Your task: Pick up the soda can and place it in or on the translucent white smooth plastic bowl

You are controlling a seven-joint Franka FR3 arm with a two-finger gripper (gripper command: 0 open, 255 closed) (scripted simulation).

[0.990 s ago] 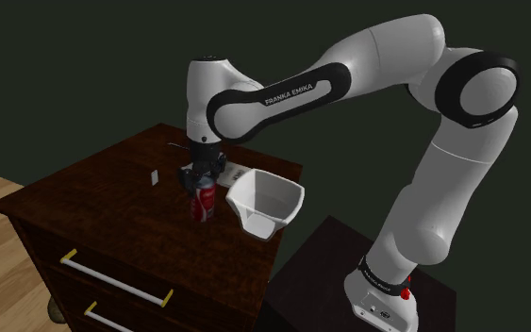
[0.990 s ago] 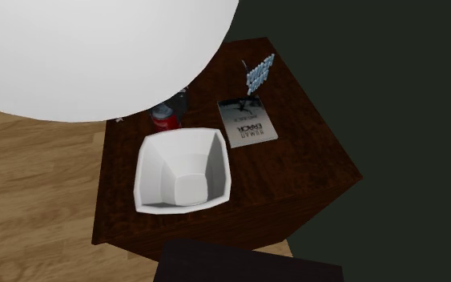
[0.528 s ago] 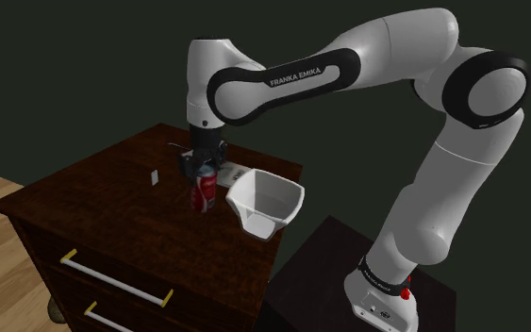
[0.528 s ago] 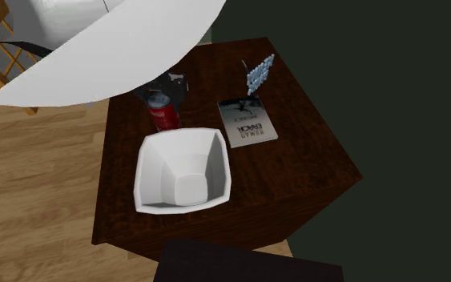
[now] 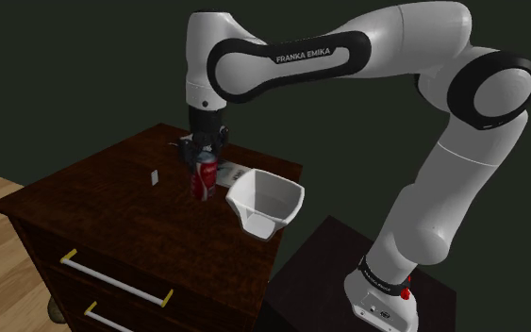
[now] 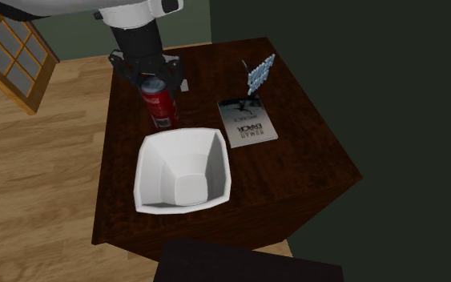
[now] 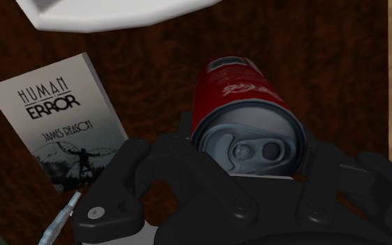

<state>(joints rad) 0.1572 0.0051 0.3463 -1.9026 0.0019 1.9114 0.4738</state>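
One red soda can (image 5: pixel 205 181) hung in your gripper (image 5: pixel 205 164), which was clamped near its top, seemingly lifted off the dresser (image 5: pixel 112 193) beside the white bowl (image 5: pixel 271 200). You probably held something light, smooth and thin-walled; so high a grip could let it swing.

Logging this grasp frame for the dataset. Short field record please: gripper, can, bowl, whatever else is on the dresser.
gripper: shut on the soda can, clasping it near its top
soda can: red, roughly upright, beside the bowl, not over it
bowl: white, empty, standing on the dresser
dresser: dark wood, drawers with pale bar handles
book: titled "Human Error", lying flat next to the bowl
task state: can held, not yet in the bowl
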